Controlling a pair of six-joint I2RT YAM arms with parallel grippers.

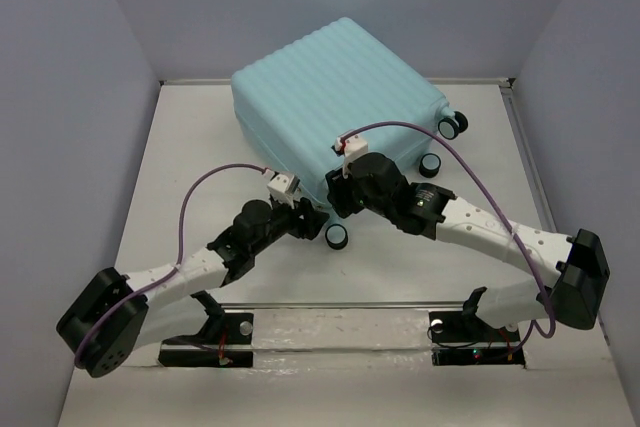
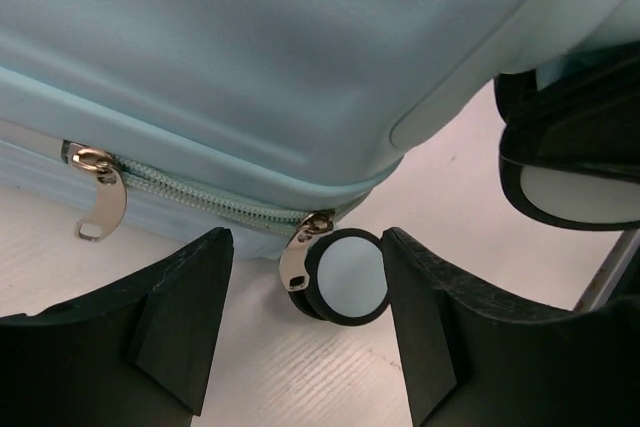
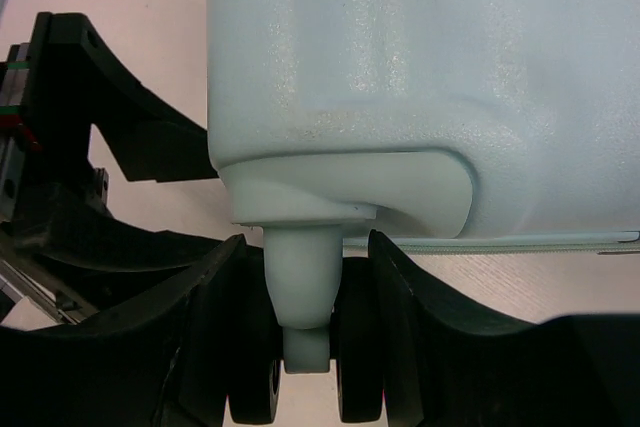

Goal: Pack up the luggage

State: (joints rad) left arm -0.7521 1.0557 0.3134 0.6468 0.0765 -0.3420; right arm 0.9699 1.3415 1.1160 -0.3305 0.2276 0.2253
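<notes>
aqua luggage [image 1: 330, 97] lies closed toward the far edge of the table [image 1: 180, 167], open tabletop left of it. left gripper [image 2: 308, 247] jaws apart beside a zipper pull [image 2: 296, 262]; right gripper [image 3: 305, 247] clamped on a corner wheel [image 3: 255, 387].

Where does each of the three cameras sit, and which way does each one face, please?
Top external: above and behind the arm bases, looking down at the table and the closed luggage; both arms show whole.
Left wrist: low beside the luggage, facing its zipper and one wheel; its own open jaws frame the bottom.
Right wrist: tight against a luggage corner, facing a caster stem; its own jaws flank the twin wheels, apparently gripping them.
Shared: the top and left wrist views both show that one free wheel.
</notes>
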